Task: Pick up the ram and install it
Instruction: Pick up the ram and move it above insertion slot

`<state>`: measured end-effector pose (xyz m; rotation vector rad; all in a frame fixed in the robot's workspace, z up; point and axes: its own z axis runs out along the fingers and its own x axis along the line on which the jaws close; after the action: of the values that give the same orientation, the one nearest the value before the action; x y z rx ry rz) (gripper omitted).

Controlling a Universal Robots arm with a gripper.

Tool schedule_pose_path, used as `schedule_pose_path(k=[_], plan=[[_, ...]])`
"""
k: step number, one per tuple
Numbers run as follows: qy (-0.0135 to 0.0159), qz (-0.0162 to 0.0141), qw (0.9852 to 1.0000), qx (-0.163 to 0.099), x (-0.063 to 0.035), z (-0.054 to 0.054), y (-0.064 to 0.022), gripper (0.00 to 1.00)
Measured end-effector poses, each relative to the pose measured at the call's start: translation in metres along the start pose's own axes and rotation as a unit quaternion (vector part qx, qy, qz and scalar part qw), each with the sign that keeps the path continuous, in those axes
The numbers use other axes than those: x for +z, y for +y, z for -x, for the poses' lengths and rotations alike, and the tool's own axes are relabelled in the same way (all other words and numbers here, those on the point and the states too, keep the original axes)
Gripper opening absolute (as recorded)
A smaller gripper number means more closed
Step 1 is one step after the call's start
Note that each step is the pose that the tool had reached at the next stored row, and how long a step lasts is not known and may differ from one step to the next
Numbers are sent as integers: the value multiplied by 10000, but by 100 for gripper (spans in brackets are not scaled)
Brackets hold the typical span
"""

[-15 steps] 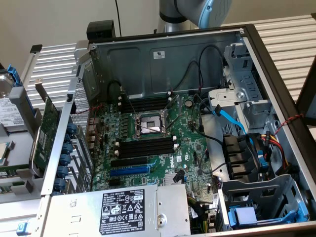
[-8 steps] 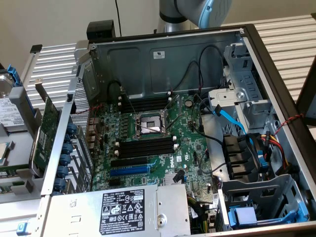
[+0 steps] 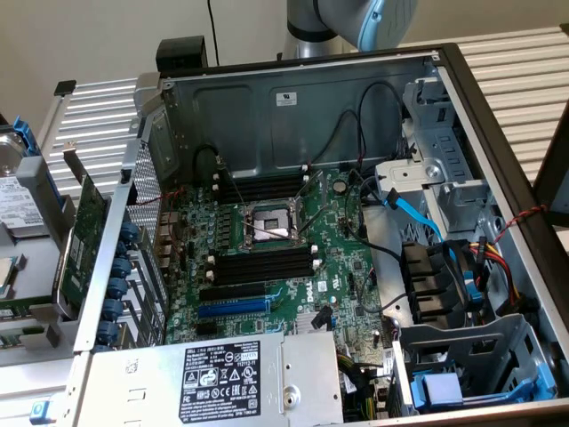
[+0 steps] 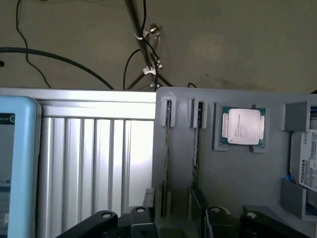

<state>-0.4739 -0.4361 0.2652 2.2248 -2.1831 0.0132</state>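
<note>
Two ram sticks stand on edge in holders of a grey tray (image 4: 237, 183); each shows as a thin dark line, one ram (image 4: 196, 148) and its neighbour (image 4: 166, 148). My gripper (image 4: 178, 225) hangs above the near ends of these sticks. Its black knuckles are spread to either side, it is open and nothing sits between the fingers. In the exterior view the open computer case (image 3: 293, 98) lies flat with its motherboard (image 3: 342, 253) exposed. Long black memory slots (image 3: 262, 263) with white end clips run beside the CPU socket (image 3: 267, 224), with more slots (image 3: 262, 187) behind it.
A CPU chip (image 4: 241, 127) and a Toshiba hard drive (image 4: 307, 166) also rest in the tray. A wide green expansion card (image 3: 84, 227) stands at the case's left. Cables (image 3: 418, 218), a drive cage (image 3: 462, 356) and the power supply (image 3: 222, 374) crowd the case.
</note>
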Motion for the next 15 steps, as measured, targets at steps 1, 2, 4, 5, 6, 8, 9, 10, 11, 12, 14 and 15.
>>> schedule_pose_path(k=[1,2,4,5,6,8,9,10,11,12,14,15], plan=[[-2,-1,10000,0,19,-3,1,42],[-3,-1,10000,1,36,-3,2,42],[-3,0,10000,0,74,-5,3,42],[-4,-1,10000,0,91,-7,3,42],[-4,0,10000,0,111,-10,3,42],[-6,-1,10000,0,147,-15,3,42],[-6,0,10000,0,164,-18,3,42],[-8,0,10000,0,183,-25,3,42],[-11,0,10000,0,200,-36,3,42],[-15,-1,10000,0,220,-46,3,42],[-24,-2,10000,-1,257,-58,2,42],[-27,-1,10000,0,274,-57,3,42]])
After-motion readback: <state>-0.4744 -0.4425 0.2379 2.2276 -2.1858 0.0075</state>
